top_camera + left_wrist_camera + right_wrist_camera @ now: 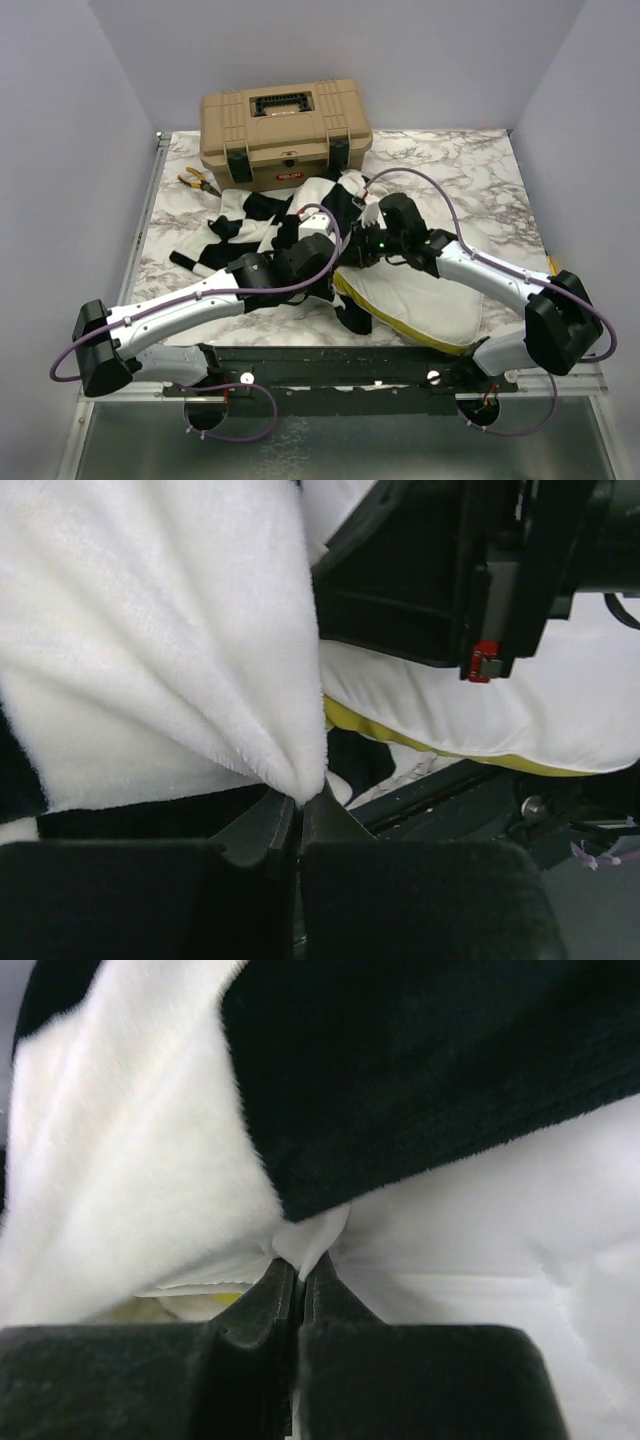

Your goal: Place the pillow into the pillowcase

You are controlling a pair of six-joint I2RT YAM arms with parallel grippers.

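The pillowcase [262, 222], black and cream checks, lies crumpled in front of the toolbox. The white pillow [425, 295] with its yellow edge strip lies to its right, near the front edge, one end under the pillowcase. My left gripper [322, 228] is shut on a fleecy cream fold of the pillowcase [180, 650], pinched at the tips [300, 798]. My right gripper [368, 240] is shut [302, 1262] on a small smooth white fold of the pillow [500, 1220], right under the pillowcase's black edge [430, 1070]. In the left wrist view the pillow [480, 715] lies beyond.
A tan toolbox [285, 130] stands at the back of the marble table [470, 180]. Yellow-handled pliers [198, 181] lie to its left. The right arm's black wrist [450, 570] hangs close over the pillow in the left wrist view. Grey walls enclose the table.
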